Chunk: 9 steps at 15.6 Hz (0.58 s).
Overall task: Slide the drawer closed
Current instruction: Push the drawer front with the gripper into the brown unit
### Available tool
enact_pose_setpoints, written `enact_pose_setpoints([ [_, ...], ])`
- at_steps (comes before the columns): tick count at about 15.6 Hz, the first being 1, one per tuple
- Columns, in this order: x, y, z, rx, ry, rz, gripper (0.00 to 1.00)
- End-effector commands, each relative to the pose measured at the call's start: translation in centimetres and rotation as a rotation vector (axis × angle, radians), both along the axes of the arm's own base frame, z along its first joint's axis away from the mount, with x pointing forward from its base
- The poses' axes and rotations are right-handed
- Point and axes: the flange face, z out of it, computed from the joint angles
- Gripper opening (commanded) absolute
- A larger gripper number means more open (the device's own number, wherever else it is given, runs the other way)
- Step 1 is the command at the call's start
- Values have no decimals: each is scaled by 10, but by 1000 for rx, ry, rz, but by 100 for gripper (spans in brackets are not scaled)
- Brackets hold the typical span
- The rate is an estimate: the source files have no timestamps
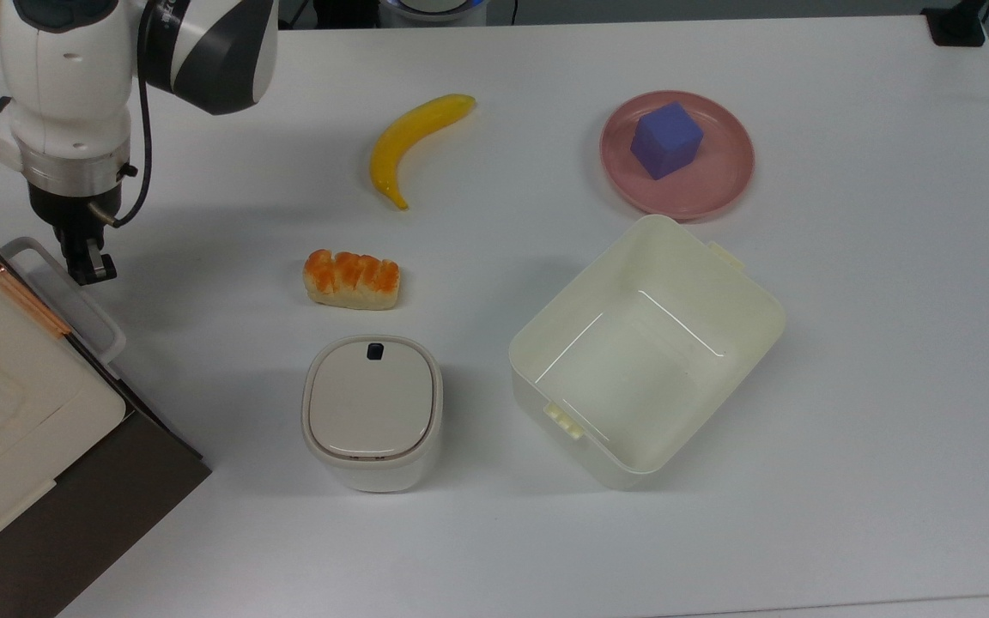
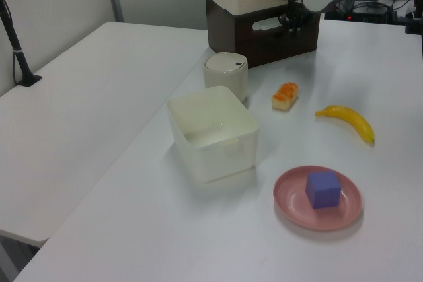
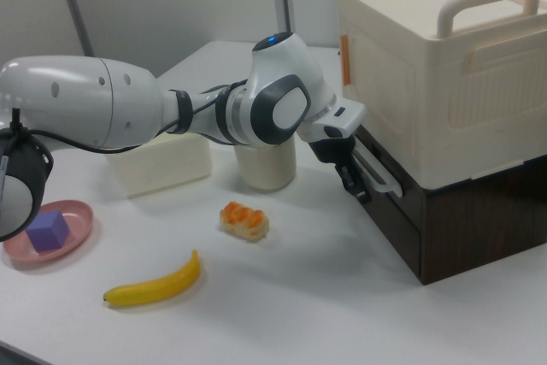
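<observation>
The drawer (image 3: 389,198) sat flush in the dark cabinet (image 3: 466,220) at the desk's (image 1: 546,532) edge. The gripper (image 1: 87,268) pressed its white handle (image 1: 65,296); I couldn't tell its grip. Closing looked done; backing straight off seemed next.
</observation>
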Motion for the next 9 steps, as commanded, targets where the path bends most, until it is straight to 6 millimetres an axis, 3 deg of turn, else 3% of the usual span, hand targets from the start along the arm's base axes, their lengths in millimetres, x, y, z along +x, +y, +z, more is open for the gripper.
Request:
enact_pose_setpoints([
  [1,3,-13,7,-33,-73,-33,0],
  [6,4,-3,11,-76,-41,18,0],
  [9,11,26,19,-76,-28,66,0],
])
